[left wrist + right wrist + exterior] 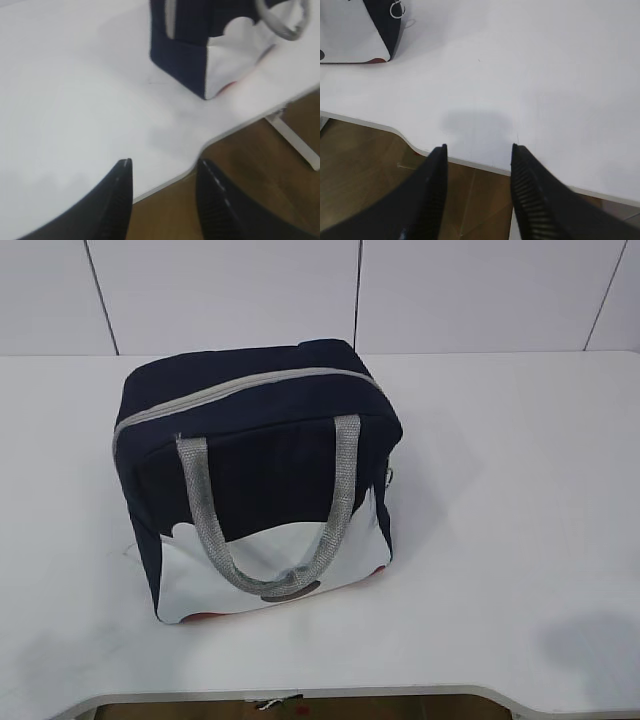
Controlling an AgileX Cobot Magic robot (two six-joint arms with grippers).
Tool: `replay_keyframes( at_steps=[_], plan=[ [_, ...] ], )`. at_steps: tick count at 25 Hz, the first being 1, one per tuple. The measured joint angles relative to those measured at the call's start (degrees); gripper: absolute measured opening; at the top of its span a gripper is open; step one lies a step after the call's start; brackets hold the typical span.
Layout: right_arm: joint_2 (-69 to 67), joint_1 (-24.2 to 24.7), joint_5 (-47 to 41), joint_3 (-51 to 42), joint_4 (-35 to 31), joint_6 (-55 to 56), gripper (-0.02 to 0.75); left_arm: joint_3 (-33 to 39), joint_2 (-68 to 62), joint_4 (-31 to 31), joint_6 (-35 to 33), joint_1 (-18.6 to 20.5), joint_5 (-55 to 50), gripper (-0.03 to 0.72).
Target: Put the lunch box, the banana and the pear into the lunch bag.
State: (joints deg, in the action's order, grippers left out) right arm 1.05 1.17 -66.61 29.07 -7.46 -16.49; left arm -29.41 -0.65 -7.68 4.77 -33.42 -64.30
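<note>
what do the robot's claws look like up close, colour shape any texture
Both are alike: the left claw and right claw each have two matte black fingers tapering to narrow tips. The right claw's inner pads show fine ribbing. No cables, markings or arm links are visible.

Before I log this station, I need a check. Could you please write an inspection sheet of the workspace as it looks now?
Surface: white table, bare around the bag.
Job's things: lunch bag upright, zipper closed; lunch box, banana and pear not seen.
Clutter: nothing seen.
Grippers: left gripper open, empty, over the table's near edge; right gripper open, empty, likewise.
Cables: nothing seen.
Surroundings: pale panelled wall behind; wooden floor below.
</note>
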Motion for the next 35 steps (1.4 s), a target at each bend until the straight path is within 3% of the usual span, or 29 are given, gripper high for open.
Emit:
replay_keyframes(
  at_steps=[7,11,22,35],
  plan=[
    [0.0,0.0,0.0,0.0,0.0,0.0,0.354,0.0,0.0,0.2,0.0,29.0,0.0,0.316],
    [0.0,0.0,0.0,0.0,0.0,0.0,0.354,0.0,0.0,0.3,0.0,37.2,0.0,0.314],
    [0.0,0.0,0.0,0.0,0.0,0.0,0.354,0.0,0.0,5.2,0.0,37.8,0.0,0.297],
    [0.0,0.0,0.0,0.0,0.0,0.0,0.354,0.0,0.0,4.7,-0.4,37.8,0.0,0.281]
  ],
)
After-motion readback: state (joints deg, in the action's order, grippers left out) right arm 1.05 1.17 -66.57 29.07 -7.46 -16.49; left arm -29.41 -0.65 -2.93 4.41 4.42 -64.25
